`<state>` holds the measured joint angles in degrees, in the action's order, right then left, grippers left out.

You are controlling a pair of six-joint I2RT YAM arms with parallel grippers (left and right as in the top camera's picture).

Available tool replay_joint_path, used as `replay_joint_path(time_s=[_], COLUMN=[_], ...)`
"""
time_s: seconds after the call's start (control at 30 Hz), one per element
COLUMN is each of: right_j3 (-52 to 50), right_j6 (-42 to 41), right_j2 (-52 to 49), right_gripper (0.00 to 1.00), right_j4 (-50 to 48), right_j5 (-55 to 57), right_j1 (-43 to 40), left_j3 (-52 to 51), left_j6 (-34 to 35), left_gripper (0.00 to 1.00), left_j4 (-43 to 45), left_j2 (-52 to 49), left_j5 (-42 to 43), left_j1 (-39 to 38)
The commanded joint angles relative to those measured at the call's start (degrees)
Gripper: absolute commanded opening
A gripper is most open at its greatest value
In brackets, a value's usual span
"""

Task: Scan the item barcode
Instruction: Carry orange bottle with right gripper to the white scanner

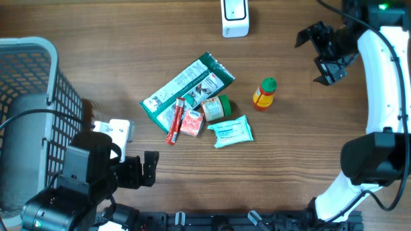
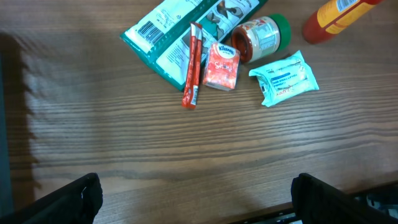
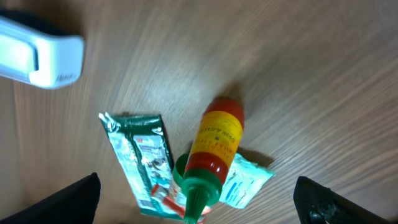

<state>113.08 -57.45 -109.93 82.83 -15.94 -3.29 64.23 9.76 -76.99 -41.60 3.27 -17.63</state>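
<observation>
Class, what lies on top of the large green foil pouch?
A thin red stick packet lies across the green foil pouch near its lower edge, hiding a strip of its print. Anything beneath the pouch cannot be seen.

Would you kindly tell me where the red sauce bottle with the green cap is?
In the overhead view, the sauce bottle sits right of centre on the table, just right of the green-lidded jar and up-right of the wipes pack.
</observation>
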Motion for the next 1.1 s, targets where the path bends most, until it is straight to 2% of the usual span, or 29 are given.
replay_joint_path(time_s=[0.0, 0.17, 0.27, 0.47, 0.57, 0.73, 0.97, 1.03, 1.07], right_j3=[-8.37, -20.24, -20.63, -20.81, -20.81, -20.81, -20.81, -20.81, -20.81], right_j6=[-2.4, 2.58, 7.17, 9.81, 15.34, 15.47, 18.95, 22.03, 24.79], right_j2=[-3.26, -9.88, -13.49, -17.22, -19.89, -21.03, -21.03, -21.03, -21.03], right_gripper=[1.0, 1.0, 1.0, 1.0, 1.0, 0.99, 0.61, 0.49, 0.47], right_j4=[-3.32, -13.7, -13.73, -16.15, -16.37, -16.2, -15.89, -15.43, -15.28], right_j5=[-7.87, -19.76, -20.15, -23.02, -30.49, -31.1, -34.32, -37.27, -40.5], right_j1=[-1.36, -1.55, -1.31, 0.92, 2.43, 3.82, 3.87, 3.87, 3.87], left_j3=[0.39, 0.39, 0.39, 0.39, 0.39, 0.39, 0.39, 0.39, 0.39], left_j6=[-0.26, -0.28, -0.28, -0.26, -0.26, -0.28, -0.26, -0.26, -0.26], left_gripper=[1.0, 1.0, 1.0, 1.0, 1.0, 1.0, 1.0, 1.0, 1.0], left_j4=[0.11, 0.11, 0.11, 0.11, 0.11, 0.11, 0.11, 0.11, 0.11], left_j2=[0.31, 0.31, 0.31, 0.31, 0.31, 0.31, 0.31, 0.31, 0.31], left_j5=[-0.15, -0.15, -0.15, -0.13, -0.13, -0.13, -0.15, -0.13, -0.13], left_j1=[-0.17, -0.17, -0.17, -0.17, -0.17, -0.17, -0.17, -0.17, -0.17])
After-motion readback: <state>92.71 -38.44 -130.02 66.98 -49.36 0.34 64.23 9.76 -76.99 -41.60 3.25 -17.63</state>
